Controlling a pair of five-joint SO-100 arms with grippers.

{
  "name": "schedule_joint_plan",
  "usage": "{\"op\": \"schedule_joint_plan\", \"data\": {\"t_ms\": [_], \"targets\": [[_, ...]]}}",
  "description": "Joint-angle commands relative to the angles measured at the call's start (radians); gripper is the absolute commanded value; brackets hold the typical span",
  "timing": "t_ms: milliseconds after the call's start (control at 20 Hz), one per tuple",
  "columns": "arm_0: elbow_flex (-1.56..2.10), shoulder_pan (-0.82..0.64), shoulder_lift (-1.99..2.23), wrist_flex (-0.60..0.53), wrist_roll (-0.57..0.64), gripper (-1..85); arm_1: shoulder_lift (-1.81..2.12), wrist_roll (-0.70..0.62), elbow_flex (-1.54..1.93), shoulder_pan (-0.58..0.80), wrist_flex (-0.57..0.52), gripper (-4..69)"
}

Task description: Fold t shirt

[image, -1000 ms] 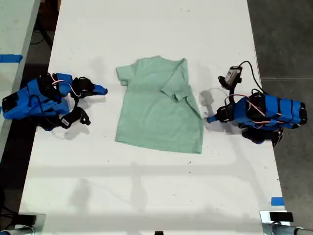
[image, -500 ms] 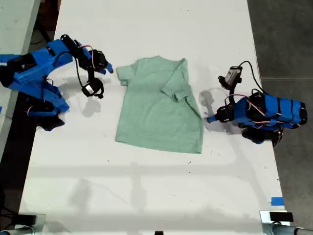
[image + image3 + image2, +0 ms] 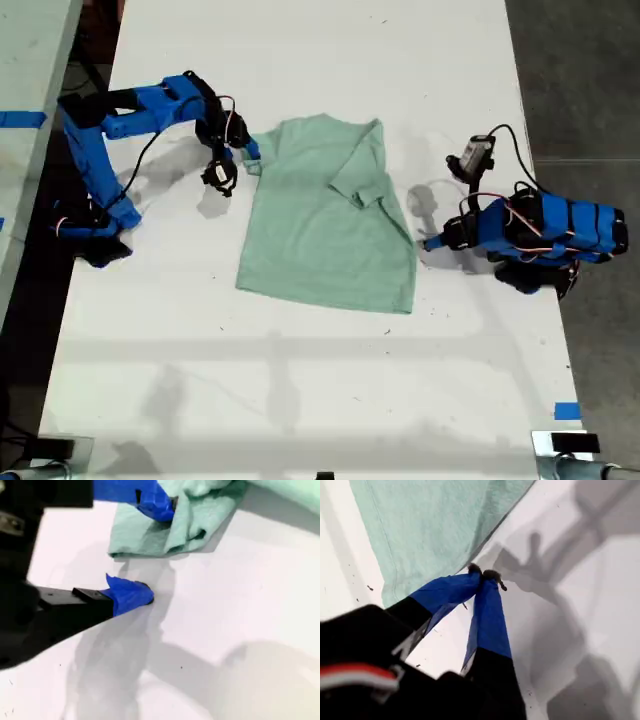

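One pale mint-green cloth t-shirt (image 3: 325, 215) lies flat on the white table (image 3: 300, 400), collar away from the camera, between my closed first gripper (image 3: 485, 575) and my open second gripper (image 3: 157, 550), one jaw over its sleeve.

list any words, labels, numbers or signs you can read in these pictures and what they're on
None can be read.
The t shirt is plain, with no print or tag showing.
The white table carries only specks and shadows.
The blue tape pieces beside the table bear no writing.
My first gripper and my second gripper show no readable marking; a white and red patch on the first gripper's body is too blurred to tell.
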Motion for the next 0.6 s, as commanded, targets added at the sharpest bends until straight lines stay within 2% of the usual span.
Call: {"op": "schedule_joint_plan", "data": {"t_ms": [0, 150, 300, 550], "targets": [[-0.051, -0.051, 0.009, -0.011, -0.023, 20.9, 0.006, -0.009, 0.052, -0.008, -0.021, 1.4], [-0.057, -0.061, 0.011, -0.008, -0.064, 18.9, 0.006, -0.009, 0.052, -0.009, -0.021, 1.4], [-0.057, -0.075, -0.094, 0.029, -0.11, 2.4, 0.006, -0.009, 0.052, -0.012, -0.021, 1.4], [-0.04, 0.015, -0.195, 0.058, -0.173, -0.3, 0.006, -0.006, 0.052, -0.012, -0.021, 1.4]]}}
